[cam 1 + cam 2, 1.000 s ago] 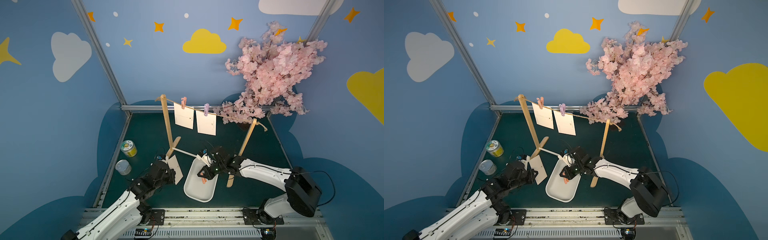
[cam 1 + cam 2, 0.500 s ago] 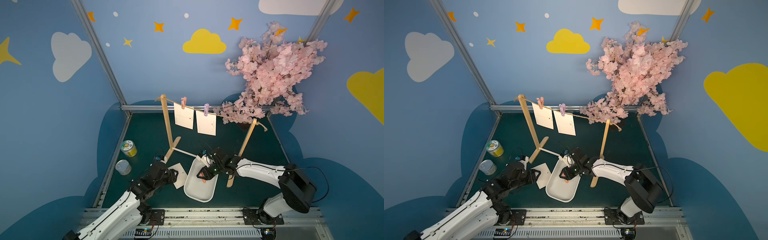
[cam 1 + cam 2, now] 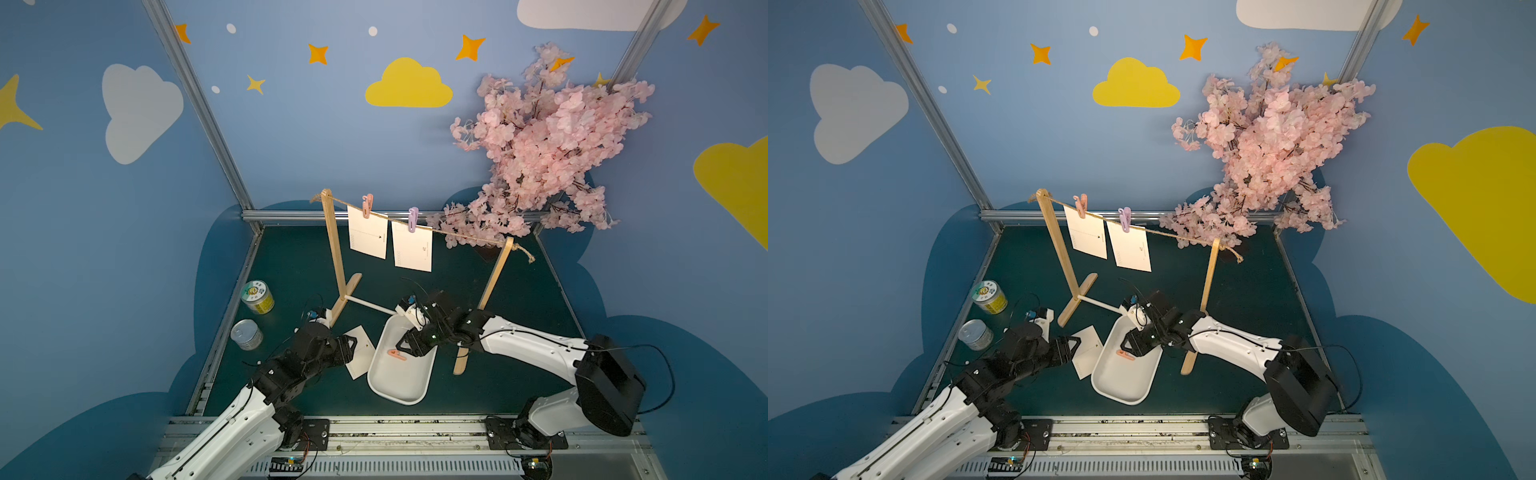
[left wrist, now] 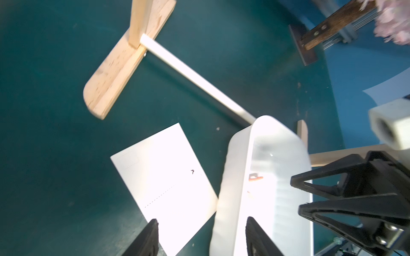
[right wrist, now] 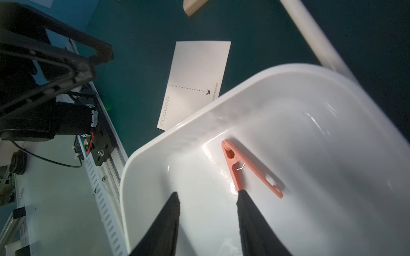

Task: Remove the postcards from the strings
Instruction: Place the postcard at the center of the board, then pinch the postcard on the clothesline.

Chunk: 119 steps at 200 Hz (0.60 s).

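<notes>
Seen from above, a dark green tabletop [image 3: 291, 257] sits inside blue walls painted with clouds and stars. Taking the far wall as twelve o'clock, a tan string [image 3: 469, 236] runs across the far half between two wooden uprights, one at eleven o'clock [image 3: 334, 249] and one at one o'clock [image 3: 494, 278]. Two cream postcards hang from it side by side. The one nearer eleven [image 3: 368, 232] is held by a pink clip [image 3: 367, 205], its neighbour [image 3: 412, 249] by a purple clip [image 3: 413, 219]. A third postcard [image 3: 360, 351] lies flat on the tabletop at about seven o'clock, printed side up, its edge against the nine o'clock side of a white oblong tray [image 3: 395, 382]. A salmon clip [image 3: 396, 354] lies loose inside the tray. The left claw [image 4: 202, 223] hovers low at the seam between that postcard and the tray, its jaws spread and holding nothing. The right claw [image 5: 208, 194] reaches in over the tray from three o'clock, jaws apart and empty. One of its fingertips [image 5: 244, 199] lies at the salmon clip's end, though the wrist view does not show whether they touch. A white crossbar rod [image 3: 370, 306] joins the feet of the uprights, just beyond the tray's far end. Two tins, one yellow-labelled [image 3: 257, 297] and one plain silver [image 3: 246, 334], stand at the nine o'clock edge. A pink blossom tree [image 3: 548, 137] fills the two o'clock corner.
</notes>
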### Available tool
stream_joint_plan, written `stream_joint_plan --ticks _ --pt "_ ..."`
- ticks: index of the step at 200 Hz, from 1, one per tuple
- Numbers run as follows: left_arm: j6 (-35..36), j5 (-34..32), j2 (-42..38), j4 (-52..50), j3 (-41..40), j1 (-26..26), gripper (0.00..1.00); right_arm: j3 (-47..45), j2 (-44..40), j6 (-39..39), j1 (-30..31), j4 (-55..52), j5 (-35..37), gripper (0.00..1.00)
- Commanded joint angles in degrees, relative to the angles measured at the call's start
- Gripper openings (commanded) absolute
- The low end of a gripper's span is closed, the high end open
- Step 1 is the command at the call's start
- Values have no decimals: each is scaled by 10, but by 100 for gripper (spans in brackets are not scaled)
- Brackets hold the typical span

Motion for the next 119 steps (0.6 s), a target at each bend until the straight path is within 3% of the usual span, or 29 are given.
stream_joint_plan --ticks 1,73,119 --pt "34 13 13 36 41 2 64 55 -50 -30 6 -45 14 44" --pt "124 56 119 135 176 1 70 202 -130 -92 8 -130 -18 51" --pt "152 92 180 224 225 2 86 279 -163 -93 -43 -127 -99 63"
